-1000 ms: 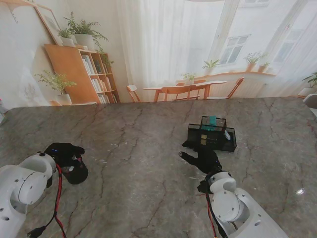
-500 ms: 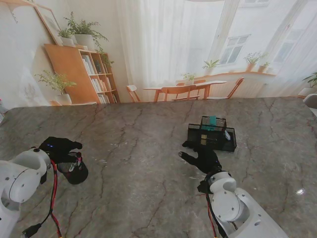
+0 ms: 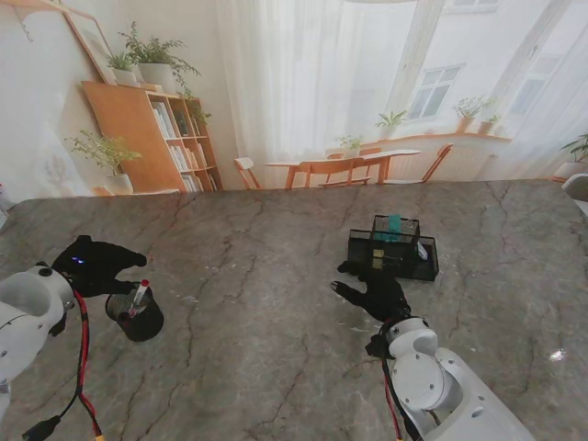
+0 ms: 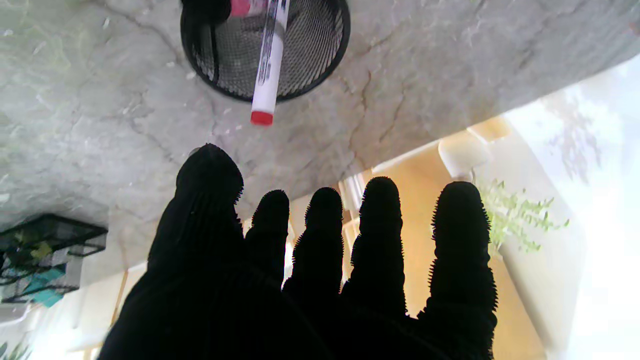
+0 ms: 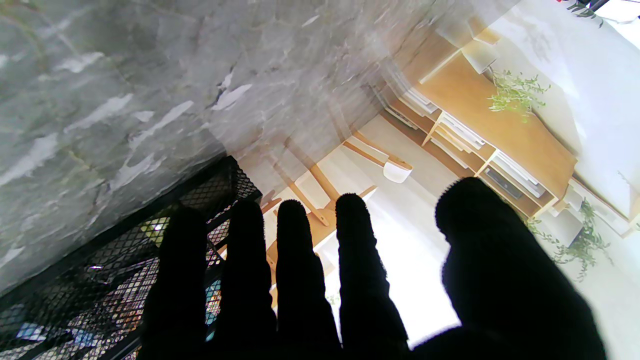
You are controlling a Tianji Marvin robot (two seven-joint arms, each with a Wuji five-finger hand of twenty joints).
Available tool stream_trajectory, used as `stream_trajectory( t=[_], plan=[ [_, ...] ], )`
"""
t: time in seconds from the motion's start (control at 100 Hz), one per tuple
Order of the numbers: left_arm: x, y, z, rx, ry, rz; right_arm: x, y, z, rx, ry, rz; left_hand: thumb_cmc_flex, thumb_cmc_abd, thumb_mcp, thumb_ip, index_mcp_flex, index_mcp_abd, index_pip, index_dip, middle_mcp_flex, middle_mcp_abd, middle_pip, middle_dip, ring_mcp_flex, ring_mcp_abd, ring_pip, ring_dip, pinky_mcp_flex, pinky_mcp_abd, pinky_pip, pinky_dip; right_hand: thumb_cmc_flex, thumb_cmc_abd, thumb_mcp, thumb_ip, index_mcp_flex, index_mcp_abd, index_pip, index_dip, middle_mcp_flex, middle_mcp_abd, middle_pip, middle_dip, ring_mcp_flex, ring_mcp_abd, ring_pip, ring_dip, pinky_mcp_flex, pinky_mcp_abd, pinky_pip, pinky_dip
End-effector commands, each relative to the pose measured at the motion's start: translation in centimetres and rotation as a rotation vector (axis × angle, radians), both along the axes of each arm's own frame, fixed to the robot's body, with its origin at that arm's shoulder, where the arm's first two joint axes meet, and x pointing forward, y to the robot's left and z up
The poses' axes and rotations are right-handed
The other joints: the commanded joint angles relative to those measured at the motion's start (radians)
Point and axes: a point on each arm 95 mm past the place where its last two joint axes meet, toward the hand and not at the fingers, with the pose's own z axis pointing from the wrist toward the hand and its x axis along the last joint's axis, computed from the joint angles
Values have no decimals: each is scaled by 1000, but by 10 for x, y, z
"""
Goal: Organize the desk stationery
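A round black mesh pen cup (image 3: 136, 318) stands at the near left of the marble table, with a white marker (image 3: 139, 298) with a red cap leaning in it. The left wrist view shows the same marker (image 4: 267, 60) resting against the rim of the pen cup (image 4: 320, 65). My left hand (image 3: 95, 264) hovers open just left of and beyond the cup, holding nothing. A black mesh desk organizer (image 3: 393, 252) with small items inside sits right of centre. My right hand (image 3: 372, 292) lies open beside its near left corner, fingers (image 5: 295, 260) spread.
The marble table (image 3: 276, 276) stretches wide between the cup and the organizer. In the left wrist view the organizer (image 4: 40, 260) appears far off. A red and black cable (image 3: 83, 367) hangs along my left arm.
My left hand has risen up from the pen cup, leaving the marker standing in it. The right hand has not moved.
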Motion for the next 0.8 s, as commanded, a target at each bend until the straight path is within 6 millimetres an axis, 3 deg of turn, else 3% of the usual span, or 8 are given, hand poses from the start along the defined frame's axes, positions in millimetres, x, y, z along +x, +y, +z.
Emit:
stream_trajectory(
  t=[0.0,0.18,0.34,0.59,0.79],
  plan=[
    [-4,-10,6,-29,-36,-31,-1,1,-3,2,11,13,-21,42,11,-47,-44,-5,-29,-14,-28,3,-17,-12,-28,23,-18,-9,-25,50,-27,34,-3,13,-14,27,11,-1,3,23,15,-3,21,15,3,-17,7,12,-9,-5,22,2],
    [-13,-32,15,-100,-117,-114,-1,2,-3,6,4,18,-56,68,8,-50,-70,1,-39,-19,-56,7,-25,-18,-61,24,-34,-21,-53,49,-53,29,-3,13,-14,27,7,-4,1,23,14,-4,20,14,3,-18,6,12,-10,-4,21,2],
    [-19,-62,7,-210,-171,-188,-2,4,0,11,-15,28,-95,100,7,-54,-109,7,-55,-26,-89,9,-33,-27,-111,28,-63,-46,-111,25,-114,10,-4,14,-14,27,8,-6,2,23,12,-6,19,14,-1,-19,-1,8,-12,-5,19,1],
    [-26,-111,-38,-399,-187,-227,-5,4,14,1,-56,64,-108,118,7,-57,-104,7,-47,-20,-88,4,-30,-32,-124,17,-71,-63,-137,-7,-154,2,-3,8,-12,27,0,-10,-1,22,8,-9,17,12,0,-22,-19,0,-16,-2,10,-3],
    [-28,-132,-77,-463,-185,-203,0,-6,38,-74,-109,151,-110,126,7,-57,-95,8,-41,-14,-78,1,-26,-29,-113,9,-66,-63,-131,-9,-155,7,4,-22,-3,28,-25,-21,-9,22,-21,-24,8,7,2,-26,-50,-18,-18,-17,-24,-26]
  ],
)
